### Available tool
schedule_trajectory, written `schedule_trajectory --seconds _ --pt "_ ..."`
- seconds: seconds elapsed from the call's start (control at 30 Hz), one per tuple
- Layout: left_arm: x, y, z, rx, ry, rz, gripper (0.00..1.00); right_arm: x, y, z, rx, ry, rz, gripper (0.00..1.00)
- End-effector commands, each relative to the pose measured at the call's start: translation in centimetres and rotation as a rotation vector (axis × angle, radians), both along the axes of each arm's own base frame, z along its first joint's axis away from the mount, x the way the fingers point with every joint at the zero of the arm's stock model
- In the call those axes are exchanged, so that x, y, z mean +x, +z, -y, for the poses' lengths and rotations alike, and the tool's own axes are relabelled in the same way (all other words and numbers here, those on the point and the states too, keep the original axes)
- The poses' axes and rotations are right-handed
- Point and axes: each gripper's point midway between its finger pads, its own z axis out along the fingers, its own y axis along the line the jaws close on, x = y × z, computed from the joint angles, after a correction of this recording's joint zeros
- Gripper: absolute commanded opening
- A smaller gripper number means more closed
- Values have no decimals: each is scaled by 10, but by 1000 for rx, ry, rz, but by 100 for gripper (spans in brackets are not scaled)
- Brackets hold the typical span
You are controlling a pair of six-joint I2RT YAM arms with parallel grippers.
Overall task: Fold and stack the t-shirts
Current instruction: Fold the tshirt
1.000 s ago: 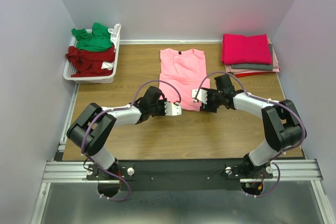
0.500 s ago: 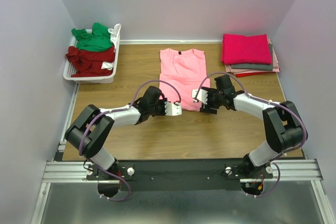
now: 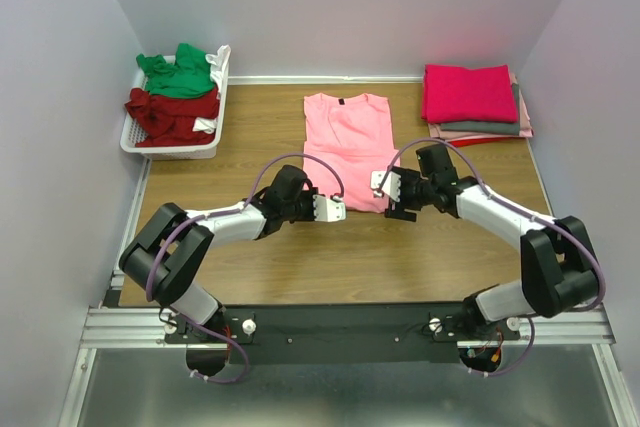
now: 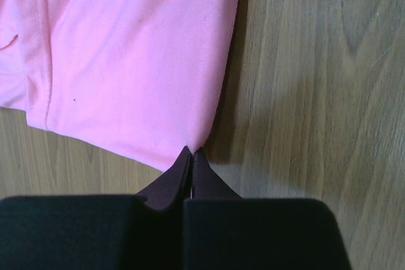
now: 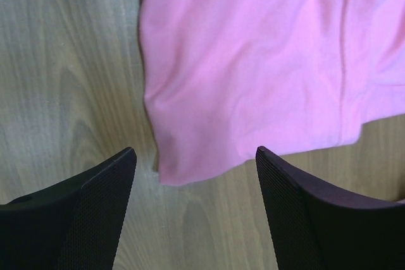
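A light pink t-shirt lies flat in the middle of the table, its sleeves folded in and its dark neck label at the far end. My left gripper sits at its near left corner. In the left wrist view that gripper is shut, pinching the corner of the pink t-shirt. My right gripper is at the near right corner. In the right wrist view it stands open, and the pink t-shirt's corner lies between its fingers, untouched.
A white slotted basket at the back left holds a green t-shirt and a dark red t-shirt. At the back right is a folded stack with a magenta t-shirt on top and a grey one under it.
My left gripper has closed fully on the shirt's near left corner. My right gripper has opened wider, and the right arm's elbow has swung out to the right.
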Motion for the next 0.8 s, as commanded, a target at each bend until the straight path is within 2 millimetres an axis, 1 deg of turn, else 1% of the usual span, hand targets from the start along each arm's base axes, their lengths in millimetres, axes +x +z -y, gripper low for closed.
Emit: schedule_trajectory --seconds 0.0,0.03,0.13,0.2,0.33,0.47,0.5,0.57,0.63,0.7,0.77 --pt "-8 5 9 -39 -35 -11 0 -23 -27 -1 -24 47 -124 81" --pt "-8 4 8 -39 -34 -13 0 -23 -34 1 -37 47 -144 80" --pt "-8 4 9 -38 -35 -11 0 -21 -45 4 -70 37 -166 75" --pt "-9 3 9 -37 -34 -15 0 -16 -48 6 -87 22 -168 73" --pt "-8 4 9 -39 -35 -10 0 -14 -57 7 -101 11 -197 71" --pt "-8 3 9 -38 -34 -12 0 -7 -61 8 -115 -9 -203 68" --pt "-8 3 9 -37 -35 -12 0 -8 -65 9 -123 -15 -215 68" --pt "-9 3 9 -38 -36 -9 0 -6 -67 10 -132 -30 -222 64" --pt "-8 3 9 -39 -36 -11 0 -7 -70 12 -139 -35 -228 56" --pt "-9 3 9 -39 -38 -11 0 -11 -73 14 -148 -33 -238 50" --pt "-8 3 9 -40 -37 -9 0 -16 -74 16 -151 -29 -243 46"
